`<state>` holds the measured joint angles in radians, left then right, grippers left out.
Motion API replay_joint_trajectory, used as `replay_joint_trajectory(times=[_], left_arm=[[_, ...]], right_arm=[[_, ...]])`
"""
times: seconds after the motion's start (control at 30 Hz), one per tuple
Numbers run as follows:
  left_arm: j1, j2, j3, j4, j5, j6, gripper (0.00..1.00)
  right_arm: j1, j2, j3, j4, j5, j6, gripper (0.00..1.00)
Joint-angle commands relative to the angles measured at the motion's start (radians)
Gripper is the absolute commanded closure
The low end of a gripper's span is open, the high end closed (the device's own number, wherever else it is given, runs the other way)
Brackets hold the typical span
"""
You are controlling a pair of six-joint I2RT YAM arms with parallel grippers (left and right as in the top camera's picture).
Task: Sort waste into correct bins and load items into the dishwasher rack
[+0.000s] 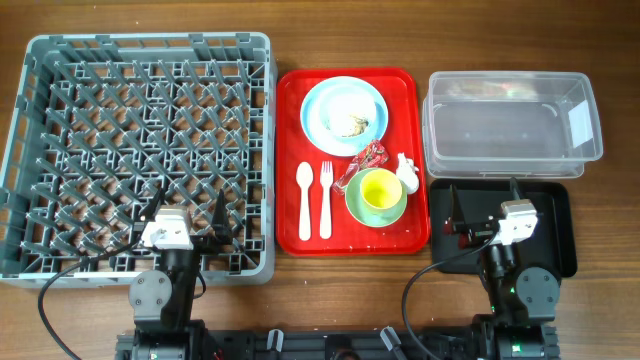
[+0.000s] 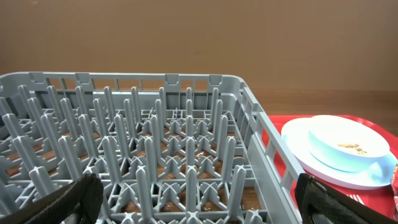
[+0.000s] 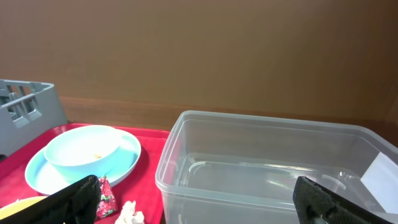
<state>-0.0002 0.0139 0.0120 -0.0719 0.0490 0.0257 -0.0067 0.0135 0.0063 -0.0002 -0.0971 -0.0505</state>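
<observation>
The grey dishwasher rack (image 1: pixel 150 42) fills the left, and my left gripper (image 1: pixel 187 208) hovers open over its near edge; the left wrist view shows only pegs (image 2: pixel 186 155) between the fingers (image 2: pixel 81 199). On the red tray (image 1: pixel 290 130) lie a pale-blue plate (image 1: pixel 312 110) bearing a teal bowl (image 1: pixel 348 112) with scraps, a red wrapper (image 1: pixel 365 160), a white tissue (image 1: pixel 408 172), a yellow cup (image 1: pixel 378 190) in a teal bowl, a spoon (image 1: pixel 305 200) and a fork (image 1: pixel 325 200). My right gripper (image 1: pixel 483 200) stands open over the black tray (image 1: pixel 555 215), facing the clear tub (image 3: pixel 261 180).
The clear tub (image 1: pixel 500 130) holds nothing visible and sits behind the black tray at the right. The rack's right wall (image 2: pixel 261 143) runs close beside the red tray. In the right wrist view the wrapper (image 3: pixel 106 198) and tissue (image 3: pixel 129 213) lie left of the tub.
</observation>
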Motion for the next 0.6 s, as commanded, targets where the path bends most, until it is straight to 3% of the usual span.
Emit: replay_joint_trajectory(times=[0.0,0.27,0.4,0.5,0.57], left_arm=[[-0.003,-0.006,-0.006,-0.004,-0.013,0.019,0.00],[-0.004,-0.006,-0.006,0.001,-0.005,0.019,0.00],[-0.004,-0.006,-0.006,0.092,0.120,0.015,0.00],[-0.003,-0.006,0.076,0.182,0.151,-0.178,0.00],[-0.004,0.013,0.174,0.174,0.149,-0.234,0.00]], right_arm=[[-0.005,-0.002,-0.001,0.006,-0.006,-0.002,0.00],[-0.005,-0.002,-0.001,0.006,-0.006,-0.002,0.00],[-0.005,-0.002,-0.001,0.006,-0.006,-0.002,0.00],[-0.005,-0.002,-0.001,0.006,-0.006,-0.002,0.00],[-0.005,-0.002,-0.001,0.006,-0.006,-0.002,0.00]])
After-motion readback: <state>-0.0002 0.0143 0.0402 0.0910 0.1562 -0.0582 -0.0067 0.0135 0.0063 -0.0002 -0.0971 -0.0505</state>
